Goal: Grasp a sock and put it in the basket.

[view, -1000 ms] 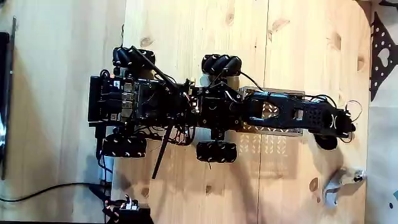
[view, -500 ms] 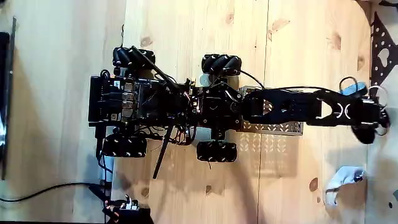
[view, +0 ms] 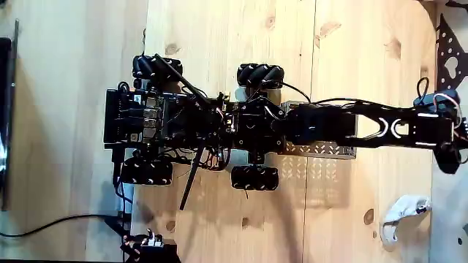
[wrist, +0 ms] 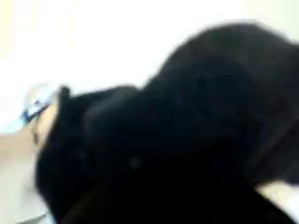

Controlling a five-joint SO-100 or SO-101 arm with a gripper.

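Note:
In the fixed view my arm (view: 380, 128) stretches far to the right from the wheeled base (view: 183, 120), and its gripper (view: 447, 158) hangs past the wooden board's right edge. The blurred wrist view is close on a black mass that is my own gripper; I cannot make out a sock there. The basket (view: 322, 151), with perforated grey metal walls, sits under the arm next to the base, mostly covered by it.
A small white sock with grey marks (view: 402, 212) lies at the lower right. A black patterned cloth lies at the upper right edge. A cable (view: 58, 219) and a dark panel (view: 6, 109) lie at the left.
The arm has stretched out to the right, carrying the gripper from above the basket's right end to the board's right edge. The base has not moved.

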